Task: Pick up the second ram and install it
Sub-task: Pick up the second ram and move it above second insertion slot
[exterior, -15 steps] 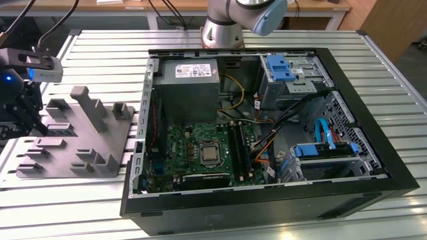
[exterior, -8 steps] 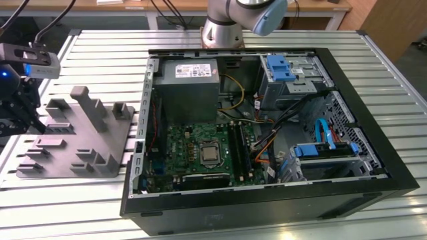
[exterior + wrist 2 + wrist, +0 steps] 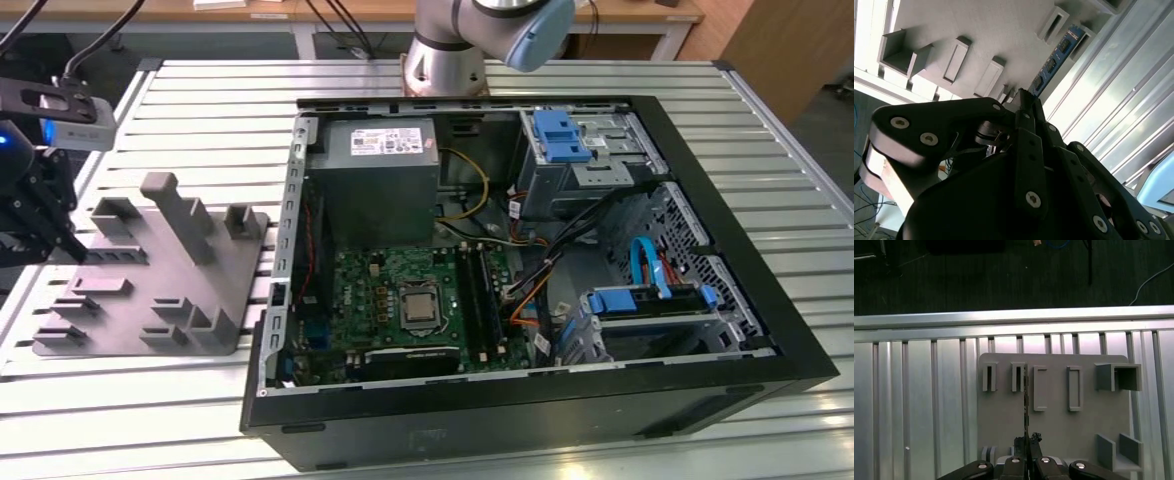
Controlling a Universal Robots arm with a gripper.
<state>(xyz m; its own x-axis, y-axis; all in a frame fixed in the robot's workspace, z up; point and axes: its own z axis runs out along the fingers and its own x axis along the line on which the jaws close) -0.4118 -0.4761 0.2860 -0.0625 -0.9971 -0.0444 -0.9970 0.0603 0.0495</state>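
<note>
Black tool [image 3: 1024,98]: exterior view's left, jaws nearly closed, pinching ram.
Ram [image 3: 1056,60]: edge-on over grey block [image 3: 147,270]; likely light, stiff, fragile; best held by long edges, off chips.
Case [image 3: 534,400]: exterior view's right, open, on desk [image 3: 801,180].

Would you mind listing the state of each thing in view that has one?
Memory stick: gripped at one end, close to the grey block.
Gripper: shut on the memory stick.
Computer case: lying flat, side open.
</note>
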